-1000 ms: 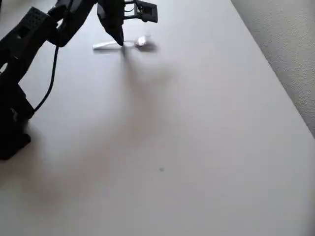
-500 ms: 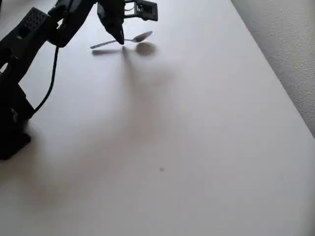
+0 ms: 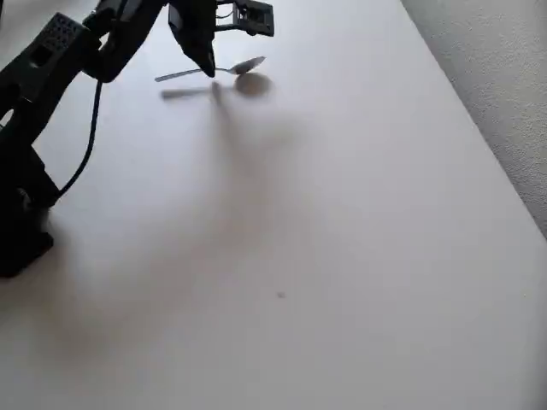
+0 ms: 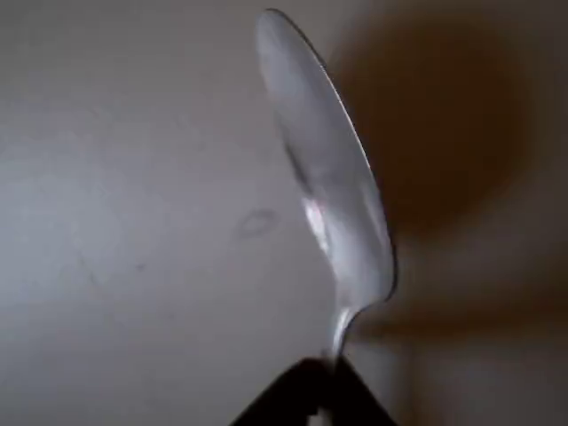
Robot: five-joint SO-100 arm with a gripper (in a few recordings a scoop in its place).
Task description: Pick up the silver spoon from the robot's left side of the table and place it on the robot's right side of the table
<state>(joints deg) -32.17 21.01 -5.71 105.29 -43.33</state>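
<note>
1. At the far left of the overhead view stands the black arm [image 3: 38, 102], with its base at the left edge of the table [image 3: 342, 256] and a black cable hanging beside it.
2. Further right, at the far edge of the table, the gripper [image 3: 205, 64] points down and is closed on the silver spoon [image 3: 214, 70], pinching the handle just below the bowl.
3. The spoon is lifted off the table and lies almost level; the handle end points left and the bowl points right. Its dark shadow falls on the white surface just below it, apart from the spoon.
4. In the wrist view the bowl of the spoon [image 4: 328, 177] rises from the dark fingertips [image 4: 311, 399] at the bottom edge, with a large soft shadow to the right.
5. Near the middle of the table a tiny dark speck [image 3: 280, 295] is visible.
6. At the right, grey carpet [image 3: 496, 77] borders the table.
</note>
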